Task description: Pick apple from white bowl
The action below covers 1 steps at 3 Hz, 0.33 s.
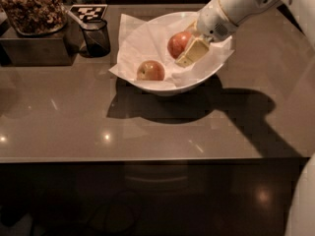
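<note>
The red-orange apple (179, 44) is held in my gripper (187, 49), lifted above the inside of the white bowl (147, 85). One pale finger (193, 52) lies across the apple's right side; the other is hidden behind it. The bowl is wide, lined with crumpled white paper, and stands on the brown counter. A paler apple (150, 71) with a yellowish patch rests in the bowl at the lower left. My white arm comes in from the upper right.
A small dark glass cup (95, 36) stands left of the bowl. A dark box (34, 48) with a bowl of nuts (30, 8) on it is at the far left. A black-and-white marker tag (88, 12) lies behind the cup. The counter's front edge (147, 159) runs across.
</note>
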{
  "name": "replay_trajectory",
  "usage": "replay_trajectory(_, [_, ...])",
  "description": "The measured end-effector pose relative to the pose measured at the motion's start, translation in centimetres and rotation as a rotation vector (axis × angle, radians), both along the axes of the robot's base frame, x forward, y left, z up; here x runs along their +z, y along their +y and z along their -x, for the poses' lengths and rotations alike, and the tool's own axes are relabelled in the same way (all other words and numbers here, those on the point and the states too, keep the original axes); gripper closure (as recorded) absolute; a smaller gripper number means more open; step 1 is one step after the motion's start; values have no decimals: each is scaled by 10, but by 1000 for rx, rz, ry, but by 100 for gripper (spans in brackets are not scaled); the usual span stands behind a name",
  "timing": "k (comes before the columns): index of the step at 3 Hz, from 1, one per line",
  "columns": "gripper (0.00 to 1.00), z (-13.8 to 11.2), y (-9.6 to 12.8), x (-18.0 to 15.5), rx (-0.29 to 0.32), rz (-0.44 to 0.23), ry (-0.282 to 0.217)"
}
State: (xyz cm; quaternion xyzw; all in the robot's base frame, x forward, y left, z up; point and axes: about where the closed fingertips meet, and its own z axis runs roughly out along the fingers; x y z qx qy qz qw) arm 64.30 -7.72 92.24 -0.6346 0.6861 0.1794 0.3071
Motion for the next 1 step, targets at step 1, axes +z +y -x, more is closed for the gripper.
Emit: replay_trajectory(1, [100,23,5,53,65,-225,-59])
